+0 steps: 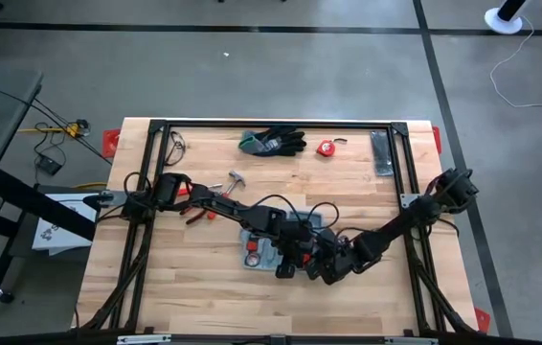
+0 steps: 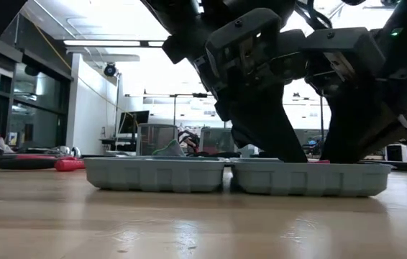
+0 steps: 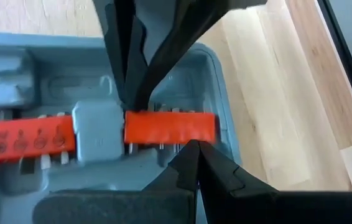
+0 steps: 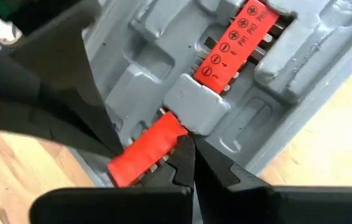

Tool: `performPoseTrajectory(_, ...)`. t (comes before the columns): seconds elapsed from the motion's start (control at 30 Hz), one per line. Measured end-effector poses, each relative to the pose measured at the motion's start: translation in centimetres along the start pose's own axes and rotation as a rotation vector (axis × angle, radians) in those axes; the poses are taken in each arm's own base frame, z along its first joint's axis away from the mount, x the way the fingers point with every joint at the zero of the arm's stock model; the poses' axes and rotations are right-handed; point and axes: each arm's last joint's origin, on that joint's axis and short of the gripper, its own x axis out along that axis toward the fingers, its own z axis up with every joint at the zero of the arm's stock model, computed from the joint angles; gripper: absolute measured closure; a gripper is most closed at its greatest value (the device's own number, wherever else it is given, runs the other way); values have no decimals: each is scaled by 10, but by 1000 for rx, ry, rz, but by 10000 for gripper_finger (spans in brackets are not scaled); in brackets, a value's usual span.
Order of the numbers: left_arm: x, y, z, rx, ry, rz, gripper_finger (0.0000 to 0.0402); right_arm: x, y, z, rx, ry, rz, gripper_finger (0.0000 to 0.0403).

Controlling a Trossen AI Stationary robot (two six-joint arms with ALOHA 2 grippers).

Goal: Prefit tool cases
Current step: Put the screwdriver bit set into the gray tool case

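High view shows the grey-blue tool case (image 1: pixel 263 247) lying open near the middle of the wooden table (image 1: pixel 194 287), with both arms bent down over it; the left gripper (image 3: pixel 191 140) and right gripper (image 4: pixel 188 140) are both clenched, holding nothing, tips at the red bit holder (image 3: pixel 170 127) inside the case. Black-and-green gloves (image 1: pixel 273 142), a red tape measure (image 1: pixel 326 148) and a dark flat bar (image 1: pixel 382 153) lie along the far edge.

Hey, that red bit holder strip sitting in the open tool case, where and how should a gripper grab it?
Judging by its pose, grip the red bit holder strip across its narrow width, on its long edges, coming straight down from above. It lies flat in a recess of the open tool case, beside the grey divider block, so its ends look boxed in. The shut left gripper already sits right there.
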Motion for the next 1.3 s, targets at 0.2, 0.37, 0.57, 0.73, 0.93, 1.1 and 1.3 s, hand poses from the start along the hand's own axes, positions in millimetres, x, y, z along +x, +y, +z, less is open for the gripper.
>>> performPoseTrajectory(0.2,-1,-1,2,3,-21,-3,401,-15,-2,-1,30,-33,-15,403)
performPoseTrajectory(0.37,-1,-1,3,-2,-21,-6,401,-23,-2,-1,-14,-4,-7,403)
performPoseTrajectory(0.57,-2,-1,2,-5,-12,-6,401,-19,-3,-3,-27,41,-18,403)
performPoseTrajectory(0.73,-2,-1,2,3,-14,-7,401,-4,0,-1,-41,68,4,403)
performPoseTrajectory(0.93,-2,-1,1,2,-5,-9,401,4,0,4,-36,72,9,403)
performPoseTrajectory(1.1,-2,-1,3,8,-19,-6,401,-6,-5,4,-41,78,-45,403)
performPoseTrajectory(1.3,0,-1,2,12,-17,-1,401,-20,-4,1,-31,46,-30,403)
